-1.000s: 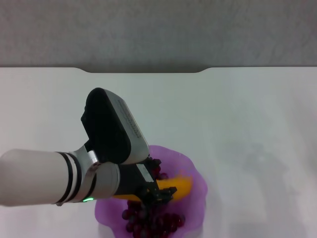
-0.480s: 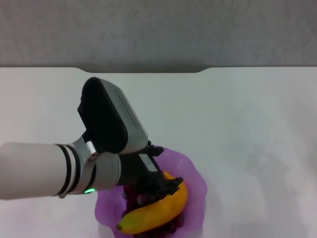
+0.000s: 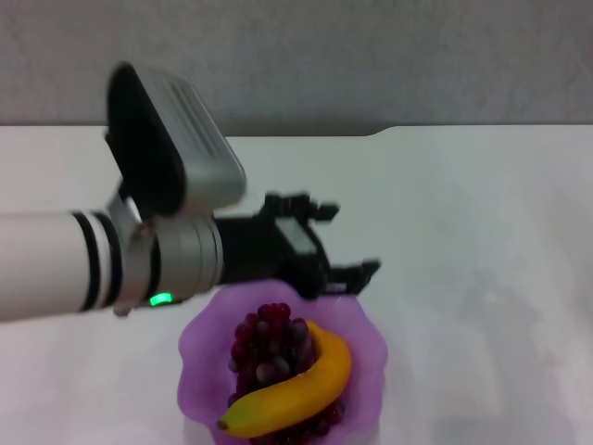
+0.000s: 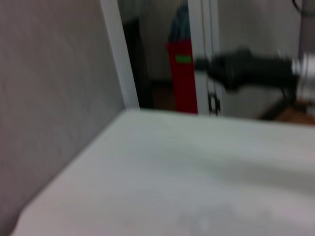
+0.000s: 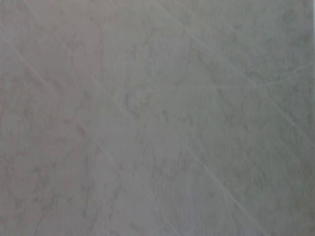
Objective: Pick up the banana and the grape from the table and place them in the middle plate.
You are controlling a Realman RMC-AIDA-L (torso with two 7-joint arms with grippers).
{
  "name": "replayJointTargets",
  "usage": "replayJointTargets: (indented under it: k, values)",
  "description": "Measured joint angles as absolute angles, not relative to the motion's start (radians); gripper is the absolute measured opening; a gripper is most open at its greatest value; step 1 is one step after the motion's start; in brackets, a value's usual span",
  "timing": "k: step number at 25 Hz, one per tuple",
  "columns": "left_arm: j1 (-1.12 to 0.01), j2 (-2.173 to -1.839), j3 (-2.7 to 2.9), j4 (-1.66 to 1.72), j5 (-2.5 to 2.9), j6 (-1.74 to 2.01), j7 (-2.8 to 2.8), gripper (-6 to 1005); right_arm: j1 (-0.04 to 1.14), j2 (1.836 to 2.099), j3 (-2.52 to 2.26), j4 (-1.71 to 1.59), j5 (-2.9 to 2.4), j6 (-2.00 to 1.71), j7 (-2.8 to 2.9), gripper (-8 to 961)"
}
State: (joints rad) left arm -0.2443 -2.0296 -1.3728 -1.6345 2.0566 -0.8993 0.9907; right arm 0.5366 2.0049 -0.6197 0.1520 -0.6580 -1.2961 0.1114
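Seen from the head camera, the left hand [image 3: 343,243] hangs in the air above the far rim of the middle plate [image 3: 199,336], at about twelve o'clock from it; its dark fingers [image 3: 363,272] are spread apart and grasp nothing. The middle plate sits on the white bench [image 3: 463,232] at six o'clock in the view, close to the robot. The grape [image 3: 267,345] lies inside it as a dark red bunch; the banana [image 3: 296,389] rests across the bunch, touching it, its blunt end at about seven o'clock of the plate and its other end at two o'clock. Both fruits are in the plate, so the task looks all but finished (only the pull-away seems left).

To do that well, the left arm should rise and draw back toward nine o'clock with its fingers held apart, keeping clear of the plate's wavy rim so nothing gets nudged.

Half a second ago the left hand was low over the plate, right at the banana; now it has lifted away toward the far side, and the banana lies as it did then. The right hand is out of the head camera's sight; its wrist camera shows only a plain grey surface.
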Motion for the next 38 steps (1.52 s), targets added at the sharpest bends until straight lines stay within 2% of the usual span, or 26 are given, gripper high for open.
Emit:
replayJointTargets:
  k: [7, 12, 17, 28, 34, 38]
  values:
    - [-0.251, -2.03, -1.558, -1.62, 1.682, -1.016, 1.232, 816, 0.552, 2.006, -0.62, 0.154, -0.658, -1.282, 0.112, 23]
    - [-0.262, -2.029, -1.772, -1.423, 1.315, -1.252, 1.471, 809, 0.557, 2.006, -0.62, 0.156, -0.658, -1.281, 0.112, 23]
    - [-0.321, -2.029, -2.012, -1.064, 0.997, -1.561, 1.678, 715, 0.56, 2.007, -0.62, 0.154, -0.672, -1.273, 0.116, 23]
    - [-0.316, -2.035, -2.108, -0.941, 0.943, -1.601, 1.85, 569, 0.563, 2.006, -0.619, 0.15, -0.694, -1.27, 0.138, 23]
    - [-0.314, -2.038, -2.123, -0.756, 0.834, -1.601, 2.16, 364, 0.565, 2.006, -0.62, 0.15, -0.695, -1.27, 0.138, 23]
    - [-0.32, -2.04, -2.123, -0.603, 0.705, -1.587, 2.334, 170, 0.565, 2.006, -0.62, 0.15, -0.695, -1.27, 0.138, 23]
